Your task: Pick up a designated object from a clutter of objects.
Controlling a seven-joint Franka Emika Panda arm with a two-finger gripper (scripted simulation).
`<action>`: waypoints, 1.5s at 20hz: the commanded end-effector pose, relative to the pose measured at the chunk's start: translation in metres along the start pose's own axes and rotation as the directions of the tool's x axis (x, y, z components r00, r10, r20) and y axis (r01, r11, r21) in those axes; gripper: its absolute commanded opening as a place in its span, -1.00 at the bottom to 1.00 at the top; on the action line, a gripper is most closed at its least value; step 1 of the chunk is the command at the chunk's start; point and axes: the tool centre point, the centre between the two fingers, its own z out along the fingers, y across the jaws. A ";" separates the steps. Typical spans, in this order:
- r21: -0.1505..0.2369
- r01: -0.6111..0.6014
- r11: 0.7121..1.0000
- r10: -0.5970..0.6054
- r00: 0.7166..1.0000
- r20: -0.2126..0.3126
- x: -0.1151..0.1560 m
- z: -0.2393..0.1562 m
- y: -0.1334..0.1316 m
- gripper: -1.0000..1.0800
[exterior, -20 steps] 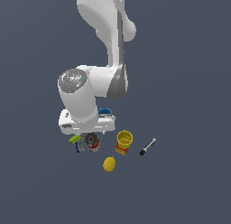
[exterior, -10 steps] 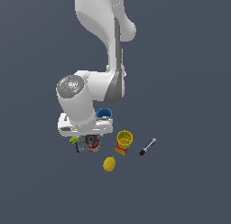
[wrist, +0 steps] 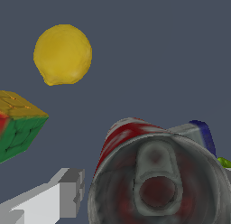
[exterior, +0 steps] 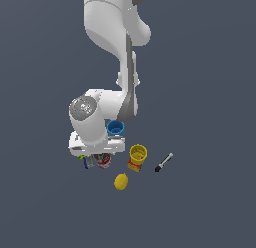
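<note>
1. The gripper [exterior: 98, 159] sits low over the clutter, right on top of the red can [exterior: 103, 161]. In the wrist view one pale finger [wrist: 54, 198] shows just beside the can [wrist: 158, 178], with a sliver of gap between them. The other finger isn't in the shot, so I honestly can't tell whether the jaws are clamped or loose.

2. The wrist view gives the can up close: grey metal top with a pull tab, red and white label down its side, filling much of the picture. In the exterior view the same can is mostly hidden under the hand, just a bit of red and white peeking out.

3. Right behind the can in the wrist view there's a blue-tipped piece with a bit of green next to it, probably the green-blue tool [wrist: 205, 133]. The exterior view shows it as a small blue-green scrap [exterior: 85, 161] just beside the can, toward that view's left.

4. The lemon [wrist: 62, 54] is well apart from the can in the wrist view; the exterior view has it [exterior: 121, 181] near the clutter's front.

5. The yellow container [exterior: 137, 157] stands upright toward the exterior view's right of the can; the wrist view doesn't catch it.

6. Only the exterior view shows the blue cup [exterior: 115, 127], tucked against the arm, and the pen-like stick [exterior: 163, 163], lying off toward that view's right.
</note>
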 end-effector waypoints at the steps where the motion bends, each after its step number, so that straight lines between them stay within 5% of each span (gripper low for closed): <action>1: 0.000 0.000 1.000 0.000 1.000 -0.001 0.001 0.007 0.000 0.92; 4: 0.000 0.000 1.000 0.000 1.000 -0.001 0.001 0.010 0.001 0.92; 5: 0.000 0.000 1.000 0.000 1.000 -0.001 0.001 0.010 0.001 -1.00; 20: 0.000 -0.001 1.000 0.001 1.000 -0.001 0.000 0.001 0.001 -1.00; 30: 0.000 -0.001 1.000 0.001 1.000 -0.001 -0.004 -0.062 0.000 -1.00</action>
